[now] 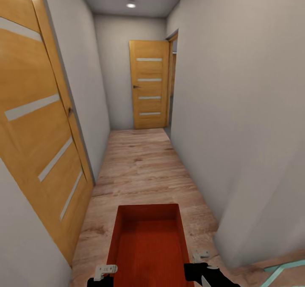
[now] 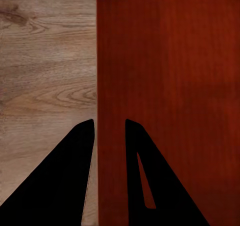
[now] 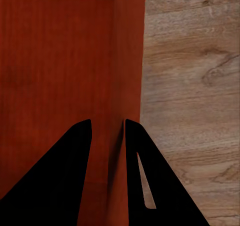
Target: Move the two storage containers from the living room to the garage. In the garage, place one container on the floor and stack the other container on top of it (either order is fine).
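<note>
One orange-red open-top storage container (image 1: 148, 244) hangs low in front of me over light wood plank flooring (image 1: 140, 164) in a narrow hallway. My left gripper (image 1: 103, 273) is shut on its left wall, and my right gripper (image 1: 199, 265) is shut on its right wall. In the left wrist view the thin wall edge runs between the black fingers of the left gripper (image 2: 110, 123), with the ribbed container (image 2: 170, 76) to one side. In the right wrist view the wall of the container (image 3: 65, 61) is pinched in the right gripper (image 3: 108, 121).
An orange wooden door (image 1: 38, 122) stands close on the left. Another orange door (image 1: 149, 90), standing open, ends the hallway, with an open doorway (image 1: 173, 79) beside it on the right. A grey wall (image 1: 237, 109) crowds the right side. A teal strip (image 1: 279, 272) shows at lower right.
</note>
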`<state>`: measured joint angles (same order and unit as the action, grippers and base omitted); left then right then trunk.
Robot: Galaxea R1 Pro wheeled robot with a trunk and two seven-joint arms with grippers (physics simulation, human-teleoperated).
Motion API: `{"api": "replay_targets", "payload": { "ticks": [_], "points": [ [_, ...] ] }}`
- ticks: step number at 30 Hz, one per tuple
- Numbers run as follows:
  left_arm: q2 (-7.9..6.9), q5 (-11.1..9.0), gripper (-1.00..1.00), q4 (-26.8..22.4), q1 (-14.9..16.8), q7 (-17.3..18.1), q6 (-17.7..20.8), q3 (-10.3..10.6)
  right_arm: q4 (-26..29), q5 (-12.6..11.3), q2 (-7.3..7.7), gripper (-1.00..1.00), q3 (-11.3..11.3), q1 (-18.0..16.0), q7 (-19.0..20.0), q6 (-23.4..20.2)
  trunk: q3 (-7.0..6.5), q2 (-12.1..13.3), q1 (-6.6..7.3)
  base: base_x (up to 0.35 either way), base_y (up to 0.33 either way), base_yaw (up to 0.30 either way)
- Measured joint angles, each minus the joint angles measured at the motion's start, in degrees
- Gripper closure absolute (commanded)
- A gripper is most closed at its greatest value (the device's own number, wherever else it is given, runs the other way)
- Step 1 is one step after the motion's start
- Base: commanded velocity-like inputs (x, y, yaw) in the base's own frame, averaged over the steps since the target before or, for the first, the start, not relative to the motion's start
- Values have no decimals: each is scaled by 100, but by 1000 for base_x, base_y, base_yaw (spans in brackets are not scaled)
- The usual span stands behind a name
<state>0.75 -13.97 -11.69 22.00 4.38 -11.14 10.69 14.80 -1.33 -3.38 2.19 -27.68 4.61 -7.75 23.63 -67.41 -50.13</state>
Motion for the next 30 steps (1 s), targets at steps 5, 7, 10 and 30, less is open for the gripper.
{"api": "replay_targets", "payload": {
  "ticks": [5,7,10,30],
  "points": [
    [2,-1,100,1,0,-1,1,0,0,-8,3,100,6,0,0,-1,0,0,0,316,120,0],
    [2,-1,100,1,0,-1,1,1,-1,-10,3,100,7,0,0,-2,0,0,0,316,120,0],
    [2,-1,100,1,0,-1,1,1,0,-8,3,100,6,0,0,-1,0,0,0,316,120,0],
    [3,-1,100,1,0,-1,1,1,0,-9,3,100,7,0,0,-2,0,0,0,319,114,0]
  ]
}}
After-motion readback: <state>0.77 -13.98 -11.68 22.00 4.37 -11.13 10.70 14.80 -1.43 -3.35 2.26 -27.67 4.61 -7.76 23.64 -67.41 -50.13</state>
